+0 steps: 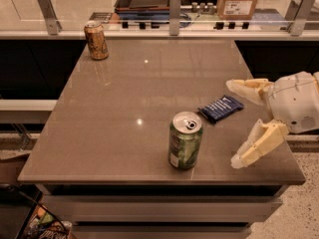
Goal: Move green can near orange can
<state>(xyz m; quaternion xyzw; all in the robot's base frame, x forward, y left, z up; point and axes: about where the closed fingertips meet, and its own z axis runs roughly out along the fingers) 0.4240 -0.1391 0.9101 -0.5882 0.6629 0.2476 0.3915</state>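
Pale two-finger claw (233, 124) is hovering released, fingers spread, near the upright green aluminium can (185, 141); orange-brown metal can (95, 40) is standing well apart.

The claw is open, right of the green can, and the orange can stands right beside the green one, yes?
Not beside it: the camera view shows the orange can at the far left corner of the table, the green can near the front edge. The gripper is indeed open, right of the green can.
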